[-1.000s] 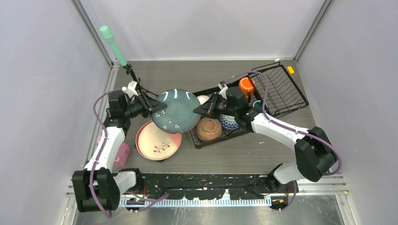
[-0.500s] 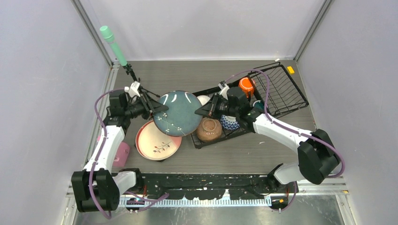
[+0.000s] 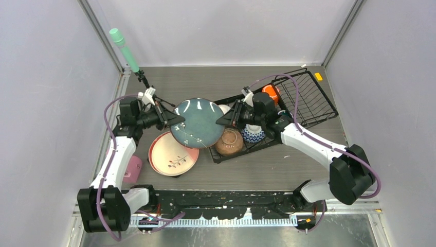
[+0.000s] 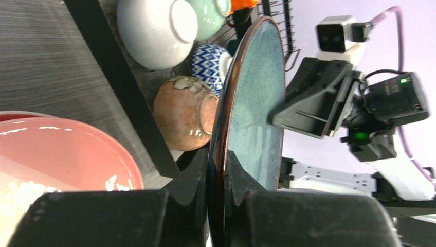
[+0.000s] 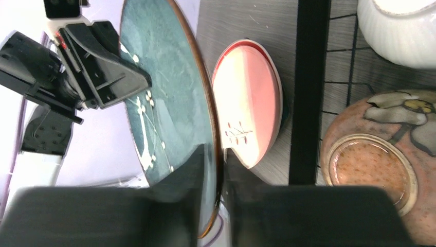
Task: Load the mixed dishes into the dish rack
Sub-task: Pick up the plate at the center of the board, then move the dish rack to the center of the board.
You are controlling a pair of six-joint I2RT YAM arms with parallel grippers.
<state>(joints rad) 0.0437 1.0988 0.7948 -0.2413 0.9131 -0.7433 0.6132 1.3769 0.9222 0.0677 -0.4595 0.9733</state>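
Observation:
The large dark teal speckled plate is held roughly flat above the table between both arms. My left gripper is shut on its left rim; in the left wrist view the plate is pinched tight in that gripper. My right gripper closes on the opposite rim, its fingers close on either side of the plate. The pink plate lies on the table below. In the dish rack, the flat tray section holds brown, blue-patterned and white bowls and an orange mug.
A mint-green cylinder on a black tripod stands at the back left. A small pink cup sits by the left arm. Grey walls close in on both sides. The rack's slotted basket reaches toward the right wall.
My left gripper has shut on the teal plate's left rim. The plate has shifted slightly to the right, with the right gripper still at its other rim.

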